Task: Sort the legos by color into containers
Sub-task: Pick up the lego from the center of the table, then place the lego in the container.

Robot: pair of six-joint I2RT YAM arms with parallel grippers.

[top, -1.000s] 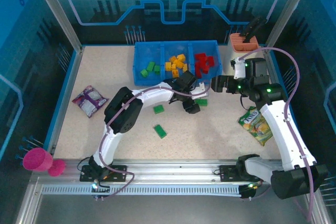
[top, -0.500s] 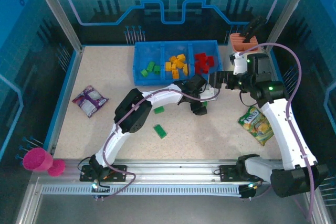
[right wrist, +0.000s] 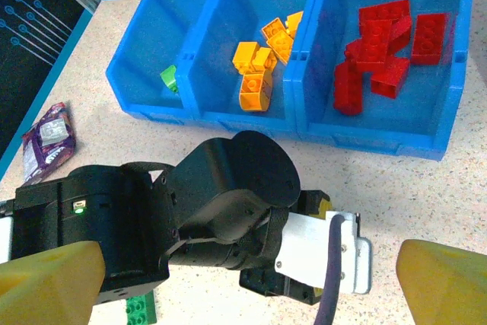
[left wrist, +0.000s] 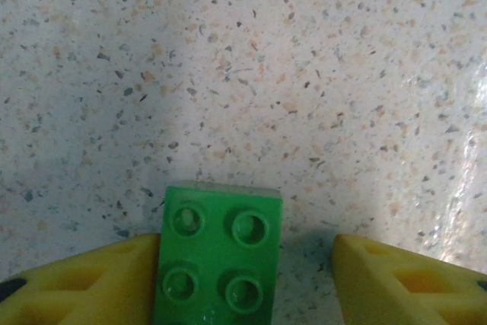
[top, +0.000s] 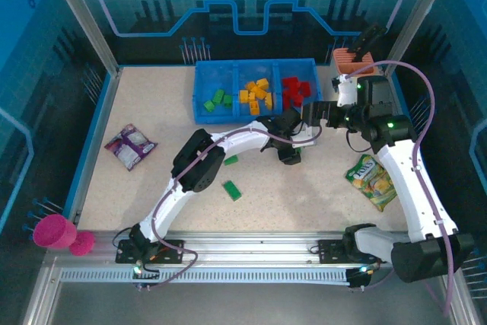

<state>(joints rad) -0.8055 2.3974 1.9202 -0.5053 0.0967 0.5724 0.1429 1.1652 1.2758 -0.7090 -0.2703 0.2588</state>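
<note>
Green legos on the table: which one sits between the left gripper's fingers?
The green lego touching one finger of the left gripper, seen in the left wrist view. The two other loose green legos lie uncovered, nearer the arm bases.

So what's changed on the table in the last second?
The left arm swung right, bringing its claw around a green brick; one finger touches it, the other not yet. The right claw stayed wide open; the other loose green bricks and the blue tray haven't moved.
</note>
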